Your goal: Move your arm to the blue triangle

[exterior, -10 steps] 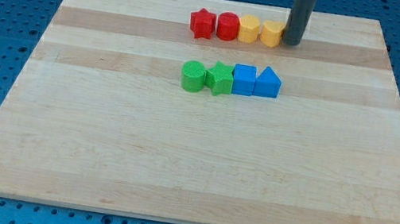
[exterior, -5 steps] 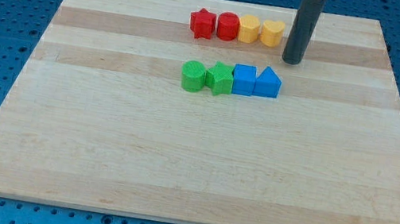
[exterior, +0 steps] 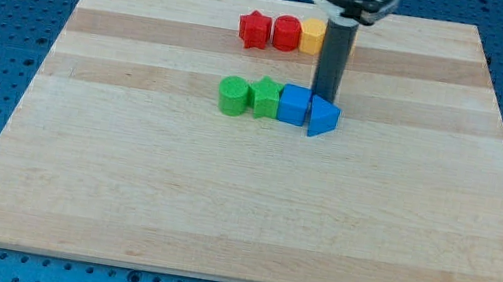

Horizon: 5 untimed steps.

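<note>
The blue triangle [exterior: 323,119] lies near the board's middle, turned and set a little lower than the blue cube [exterior: 294,105] on its left. My tip [exterior: 324,98] rests at the triangle's top edge, touching it. Left of the blue cube sit a green star-like block [exterior: 265,97] and a green cylinder [exterior: 232,96] in one row. The rod hides part of the upper row behind it.
An upper row holds a red star-like block [exterior: 254,29], a red cylinder [exterior: 286,33] and a yellow block [exterior: 312,36]; the rod covers whatever is right of it. The wooden board [exterior: 122,191] lies on a blue pegboard table.
My tip moved down and left from beside the yellow blocks to the blue triangle. The triangle turned and slid lower; the blue cube and green blocks shifted left.
</note>
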Each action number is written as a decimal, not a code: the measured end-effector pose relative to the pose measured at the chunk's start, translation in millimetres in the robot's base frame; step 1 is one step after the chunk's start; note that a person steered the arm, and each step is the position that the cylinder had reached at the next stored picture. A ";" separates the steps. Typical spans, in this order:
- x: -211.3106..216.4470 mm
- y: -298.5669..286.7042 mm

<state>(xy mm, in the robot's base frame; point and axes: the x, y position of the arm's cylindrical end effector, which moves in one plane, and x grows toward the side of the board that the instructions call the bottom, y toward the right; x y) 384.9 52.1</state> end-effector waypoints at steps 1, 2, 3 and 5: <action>7.5 -15.7; 28.4 -13.9; 51.3 -3.4; 98.8 48.7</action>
<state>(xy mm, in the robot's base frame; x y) 483.8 100.8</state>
